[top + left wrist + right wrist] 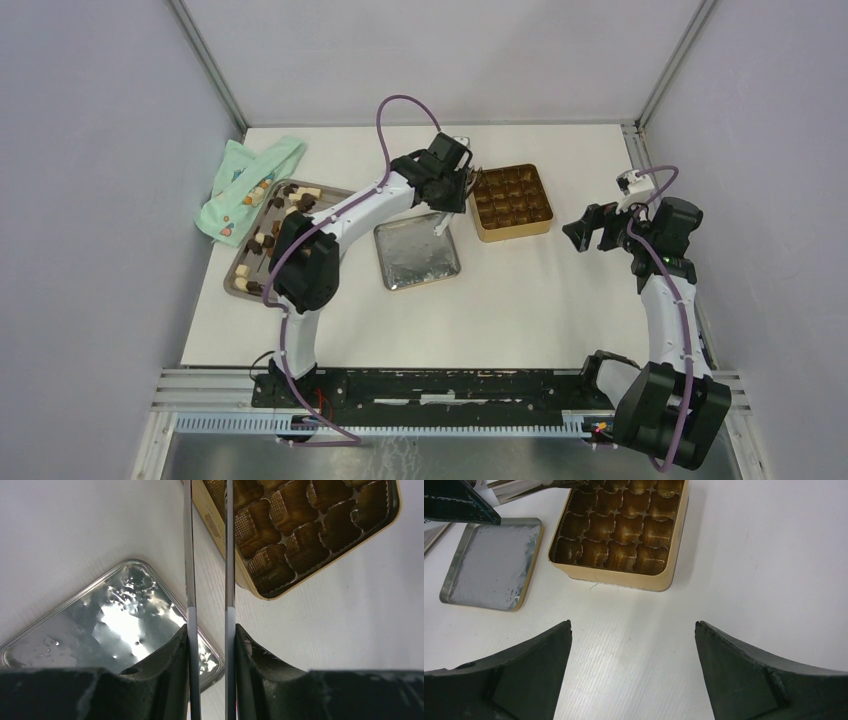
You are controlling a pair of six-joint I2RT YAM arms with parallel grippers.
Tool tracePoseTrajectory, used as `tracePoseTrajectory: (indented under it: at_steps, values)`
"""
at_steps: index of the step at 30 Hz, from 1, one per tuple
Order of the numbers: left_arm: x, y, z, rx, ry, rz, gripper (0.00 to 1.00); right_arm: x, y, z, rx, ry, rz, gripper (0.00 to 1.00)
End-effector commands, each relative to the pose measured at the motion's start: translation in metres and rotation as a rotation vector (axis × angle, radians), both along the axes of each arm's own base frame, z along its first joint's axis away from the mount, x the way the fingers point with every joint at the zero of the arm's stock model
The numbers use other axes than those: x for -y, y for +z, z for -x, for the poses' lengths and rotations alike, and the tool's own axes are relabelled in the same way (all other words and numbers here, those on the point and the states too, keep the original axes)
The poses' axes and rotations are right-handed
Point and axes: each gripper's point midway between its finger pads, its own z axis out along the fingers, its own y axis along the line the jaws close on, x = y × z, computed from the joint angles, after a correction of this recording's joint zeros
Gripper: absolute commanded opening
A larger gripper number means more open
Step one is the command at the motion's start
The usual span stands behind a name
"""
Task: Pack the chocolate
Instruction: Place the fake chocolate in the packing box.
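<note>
The chocolate (272,218), dark, mid-brown and cream chunks, lies on a metal tray (240,276) at the left. My left gripper (455,186) (210,627) is shut on long metal tweezers (189,555), whose two arms run forward over the near-left edge of the gold tin (512,203) (310,530); their tips pass out of the left wrist view. No chunk shows between the tweezer arms. The tin's compartments (619,535) look empty. My right gripper (590,228) (633,625) hangs open to the right of the tin, above bare table.
A silver tin lid (417,255) (100,615) (491,565) lies flat just left of the tin, under the left forearm. A mint-green patterned cloth bag (245,185) lies beyond the tray at the far left. Walls close in the table on three sides.
</note>
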Motion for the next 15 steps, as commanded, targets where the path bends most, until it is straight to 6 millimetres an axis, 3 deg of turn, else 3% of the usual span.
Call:
tracePoseTrajectory:
  at_steps: [1,15]
  values:
    - [0.0098,0.0199,-0.0104,0.069,-0.036,0.015,0.21,-0.0001,0.0074,-0.0026,0.040,0.007,0.001,0.98]
    - [0.0125,0.0245,-0.0101,0.065,-0.024,0.031,0.34,-0.0017,0.0086,-0.0015,0.043,0.012,-0.004,0.98]
